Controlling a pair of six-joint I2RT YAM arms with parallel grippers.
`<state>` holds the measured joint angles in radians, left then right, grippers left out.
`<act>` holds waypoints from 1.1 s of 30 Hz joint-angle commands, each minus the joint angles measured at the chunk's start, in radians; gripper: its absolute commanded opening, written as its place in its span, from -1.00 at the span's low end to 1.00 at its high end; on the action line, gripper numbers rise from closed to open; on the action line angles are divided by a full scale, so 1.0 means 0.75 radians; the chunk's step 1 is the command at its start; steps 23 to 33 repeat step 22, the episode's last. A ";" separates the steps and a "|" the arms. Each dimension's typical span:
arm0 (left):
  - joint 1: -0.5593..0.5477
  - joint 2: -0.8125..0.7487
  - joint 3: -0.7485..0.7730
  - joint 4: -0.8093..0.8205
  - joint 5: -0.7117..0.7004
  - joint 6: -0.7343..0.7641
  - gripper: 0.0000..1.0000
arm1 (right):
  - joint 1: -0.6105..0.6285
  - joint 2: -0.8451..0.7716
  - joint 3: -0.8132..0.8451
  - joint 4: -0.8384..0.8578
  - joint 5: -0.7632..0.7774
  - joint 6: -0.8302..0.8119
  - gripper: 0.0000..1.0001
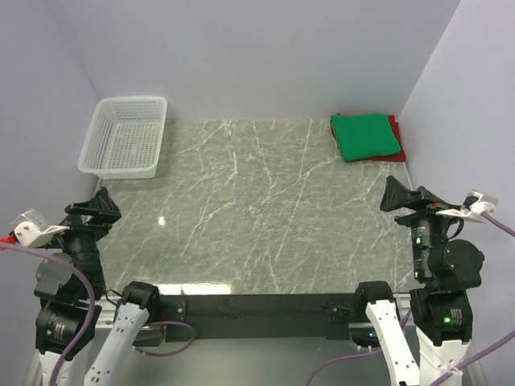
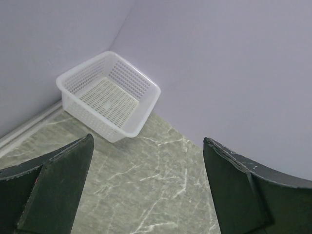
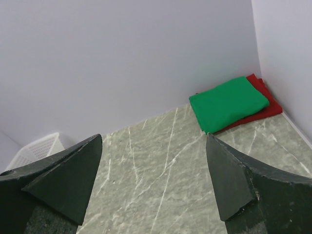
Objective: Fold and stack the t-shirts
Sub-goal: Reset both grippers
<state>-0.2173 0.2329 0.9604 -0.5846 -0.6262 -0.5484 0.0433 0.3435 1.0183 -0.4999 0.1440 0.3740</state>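
Broadly, the marble table (image 1: 257, 209) spans the view, with a white mesh basket (image 1: 121, 167) at its far-left corner. At the far-right corner the green shirt (image 1: 366, 135) lies folded on the red shirt (image 3: 272, 108), which peeks out along the right edge. Both look soft, light and limp, best pinched at a folded edge. The side wall just beside them could crowd that reach. The left gripper (image 2: 147, 140) and right gripper (image 3: 153, 137) sit at the near corners, spread wide and holding nothing.

Stacked shirts (image 1: 366, 137) far right (basket (image 1: 131, 100) far left)
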 commanded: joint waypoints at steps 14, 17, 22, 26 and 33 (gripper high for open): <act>0.005 0.088 -0.119 0.248 -0.024 -0.230 0.99 | 0.102 0.014 -0.032 0.227 0.021 -0.124 0.86; 0.005 0.119 -0.129 0.288 -0.038 -0.232 0.99 | 0.114 0.008 -0.026 0.229 0.045 -0.149 0.86; 0.005 0.174 -0.141 0.366 -0.034 -0.228 0.99 | 0.128 -0.002 -0.014 0.227 0.070 -0.190 0.86; 0.005 0.174 -0.141 0.366 -0.034 -0.228 0.99 | 0.128 -0.002 -0.014 0.227 0.070 -0.190 0.86; 0.005 0.174 -0.141 0.366 -0.034 -0.228 0.99 | 0.128 -0.002 -0.014 0.227 0.070 -0.190 0.86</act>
